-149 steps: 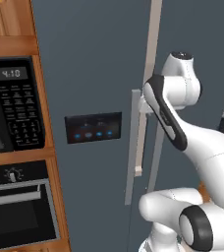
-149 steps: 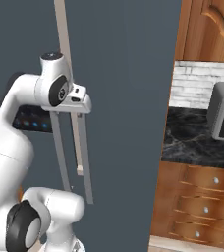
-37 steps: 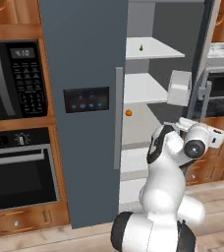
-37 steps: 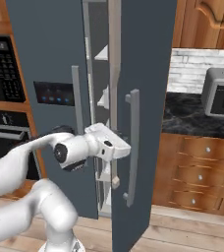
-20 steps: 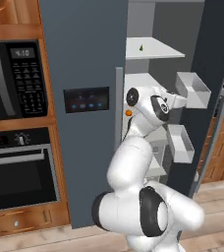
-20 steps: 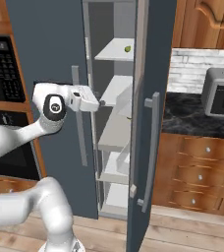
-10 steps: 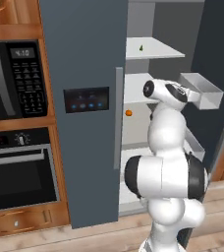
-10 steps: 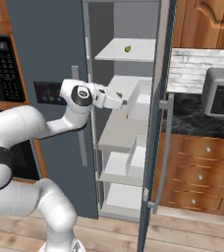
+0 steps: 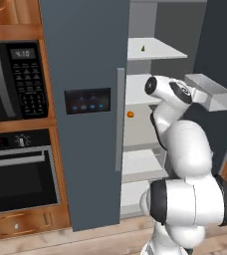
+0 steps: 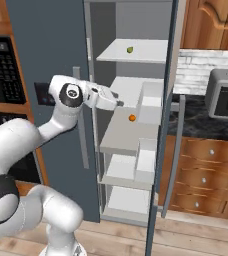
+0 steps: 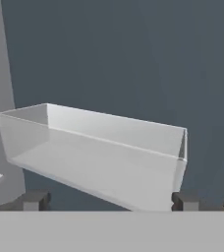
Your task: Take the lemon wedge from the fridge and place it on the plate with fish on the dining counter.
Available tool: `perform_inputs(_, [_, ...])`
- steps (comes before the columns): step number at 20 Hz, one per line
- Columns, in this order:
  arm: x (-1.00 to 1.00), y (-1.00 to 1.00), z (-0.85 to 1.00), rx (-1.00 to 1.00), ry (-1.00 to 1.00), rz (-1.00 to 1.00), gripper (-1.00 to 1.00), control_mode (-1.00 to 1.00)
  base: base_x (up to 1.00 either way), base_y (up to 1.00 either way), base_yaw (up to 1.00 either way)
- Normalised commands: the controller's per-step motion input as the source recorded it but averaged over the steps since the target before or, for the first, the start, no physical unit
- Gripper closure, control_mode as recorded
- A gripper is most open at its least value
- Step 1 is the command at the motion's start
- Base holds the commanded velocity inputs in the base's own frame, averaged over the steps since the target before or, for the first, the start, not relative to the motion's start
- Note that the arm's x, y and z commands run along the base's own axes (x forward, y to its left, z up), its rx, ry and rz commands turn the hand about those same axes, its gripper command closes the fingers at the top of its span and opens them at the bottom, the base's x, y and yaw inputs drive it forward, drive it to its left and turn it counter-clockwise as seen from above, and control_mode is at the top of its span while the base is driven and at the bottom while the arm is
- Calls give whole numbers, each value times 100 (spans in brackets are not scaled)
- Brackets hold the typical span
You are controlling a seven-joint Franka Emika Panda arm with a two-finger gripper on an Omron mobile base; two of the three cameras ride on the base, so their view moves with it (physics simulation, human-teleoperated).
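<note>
With the right door swung wide, fridge (image 9: 85,60): slate-grey, left door shut, white shelves exposed.
lemon wedge (image 10: 130,49): tiny yellowish-green piece on the top shelf, back of the open compartment; also seen in left base view (image 9: 143,48); untouched, well apart from the arm.
orange fruit (image 10: 132,118): small, round, on the shelf two levels below the wedge; left base view (image 9: 130,114) shows it near the shut door's edge.
gripper (image 11: 109,199): fingers spread wide, nothing between them; dark tips at both lower corners of the hand view, pointed at a door bin.
door bin (image 11: 92,152): clear, long, mounted on the inside of the open door; hand view looks into it from just in front; looks bare inside.
arm: wrist raised to about the second shelf, reaching across the open fridge toward the door side; hand in right base view (image 10: 106,100) sits just left of the shelves.
fridge panel (image 9: 87,101): black, row of small blue lights; icons too small to read.
fridge handle (image 9: 119,119): long, pale grey, vertical on the shut door.
microwave (image 9: 11,82): black, built into wood cabinets left of the fridge; display reads roughly "4:10"; keypad labels unreadable.
wall oven (image 9: 18,172): black, below the microwave, round knob at top.
brands: none legible anywhere.
</note>
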Motion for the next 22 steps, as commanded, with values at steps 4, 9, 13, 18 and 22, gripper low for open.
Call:
perform_inputs(4, [-83,97,83,3,19,21,-100,-100,0,0,0])
perform_inputs(9, [-100,47,-37,22,29,31,-100,-100,0,0,0])
perform_inputs(13, [-63,7,-23,46,10,28,-100,-100,0,0,0])
perform_inputs(18, [3,31,0,26,-11,12,-100,-100,0,0,0])
perform_inputs(22, [1,5,0,0,0,0,-100,-100,0,0,0])
